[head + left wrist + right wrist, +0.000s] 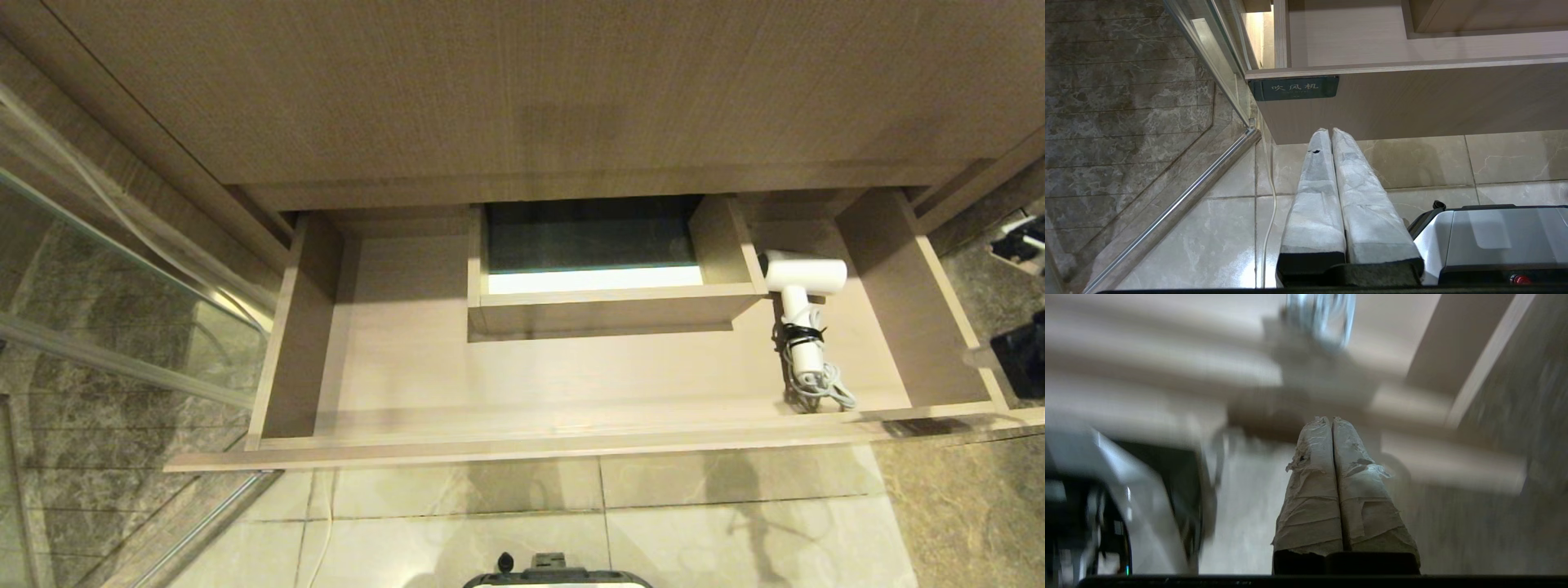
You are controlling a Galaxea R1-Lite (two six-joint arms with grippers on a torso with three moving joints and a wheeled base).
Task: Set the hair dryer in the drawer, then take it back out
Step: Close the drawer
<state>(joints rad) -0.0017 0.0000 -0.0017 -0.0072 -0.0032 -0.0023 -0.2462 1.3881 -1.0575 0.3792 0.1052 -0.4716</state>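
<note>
Head view: hair dryer (802, 314) beside cutout (608, 269) (drawer (571, 441))

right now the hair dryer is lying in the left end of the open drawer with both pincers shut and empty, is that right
Not quite: the hair dryer lies in the right end of the open drawer, beside the boxed cutout, as the head view shows. The rest holds: the left pincer and the right pincer are each shut and empty in their wrist views.

head cam overhead on drawer (571, 384), wrist cams above drawer front
</note>
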